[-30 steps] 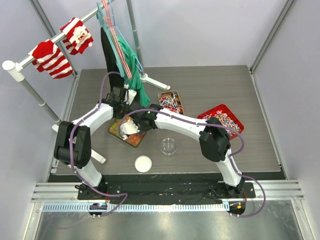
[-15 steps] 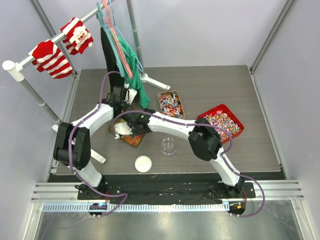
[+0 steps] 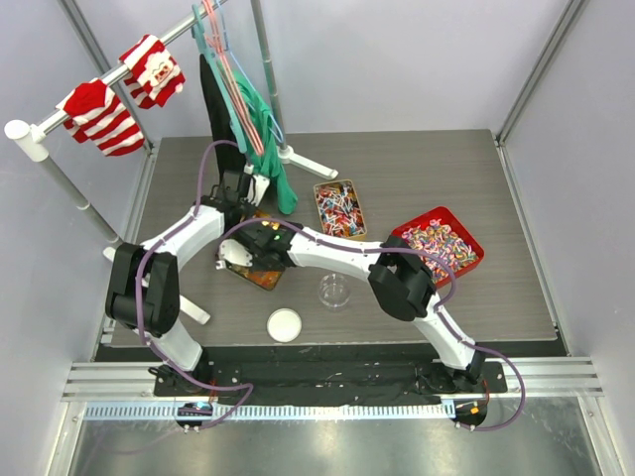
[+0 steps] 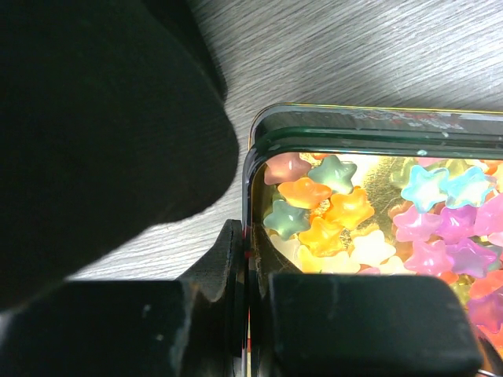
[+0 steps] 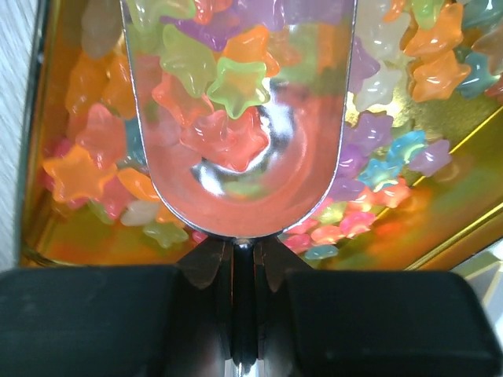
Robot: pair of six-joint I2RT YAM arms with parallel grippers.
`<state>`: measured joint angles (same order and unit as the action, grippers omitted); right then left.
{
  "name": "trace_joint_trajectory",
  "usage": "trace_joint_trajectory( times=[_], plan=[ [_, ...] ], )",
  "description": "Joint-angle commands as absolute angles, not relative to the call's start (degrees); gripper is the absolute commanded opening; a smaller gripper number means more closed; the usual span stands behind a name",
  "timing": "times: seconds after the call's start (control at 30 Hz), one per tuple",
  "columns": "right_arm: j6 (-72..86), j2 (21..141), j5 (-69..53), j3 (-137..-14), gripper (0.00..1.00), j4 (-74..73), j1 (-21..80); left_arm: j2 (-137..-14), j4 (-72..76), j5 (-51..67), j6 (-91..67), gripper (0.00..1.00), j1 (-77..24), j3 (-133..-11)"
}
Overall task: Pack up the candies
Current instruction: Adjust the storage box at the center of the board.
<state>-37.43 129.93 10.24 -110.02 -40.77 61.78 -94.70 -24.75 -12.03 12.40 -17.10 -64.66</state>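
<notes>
Star-shaped gummy candies (image 4: pixel 330 212) in orange, yellow, green, pink and purple fill a gold tin (image 4: pixel 377 126); in the top view the tin (image 3: pixel 266 279) lies left of centre. My left gripper (image 4: pixel 250 259) is shut on the tin's side wall, one finger inside and one outside. It is mostly hidden under the arms in the top view. My right gripper (image 5: pixel 242 263) is shut on the handle of a silver scoop (image 5: pixel 236 188). The scoop sits low in the tin (image 5: pixel 47 236) with several candies (image 5: pixel 228 86) in its bowl. In the top view my right gripper (image 3: pixel 236 257) is over the tin's right end.
A clear round dish (image 3: pixel 334 291) and a white lid (image 3: pixel 284 324) lie near the front. A second tin of wrapped candies (image 3: pixel 338 207) and a red tray of candies (image 3: pixel 442 238) sit to the right. A rack with hanging garments (image 3: pixel 248 109) and striped socks (image 3: pixel 99 114) stands at the back left.
My right gripper has moved left across the tin with the scoop, its arm stretching further over. The left arm has stayed on the tin wall.
</notes>
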Motion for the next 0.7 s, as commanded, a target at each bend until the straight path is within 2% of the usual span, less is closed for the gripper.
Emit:
trace_joint_trajectory(
  times=[0.0, 0.4, 0.67],
  plan=[
    [-28.31, 126.66, 3.62, -109.78, 0.01, -33.31, 61.53, -92.46, -20.74, -12.13, 10.63, 0.0, -17.67, -65.74],
    [-19.25, 121.99, -17.47, -107.84, 0.01, -32.78, 53.97, -92.9, -20.74, -9.14, 9.67, 0.0, -15.91, -65.21],
    [-21.88, 119.63, -17.22, -106.09, 0.01, -33.57, 53.26, -93.69, -20.57, -9.76, 9.58, 0.0, -14.77, -65.3]
  ],
)
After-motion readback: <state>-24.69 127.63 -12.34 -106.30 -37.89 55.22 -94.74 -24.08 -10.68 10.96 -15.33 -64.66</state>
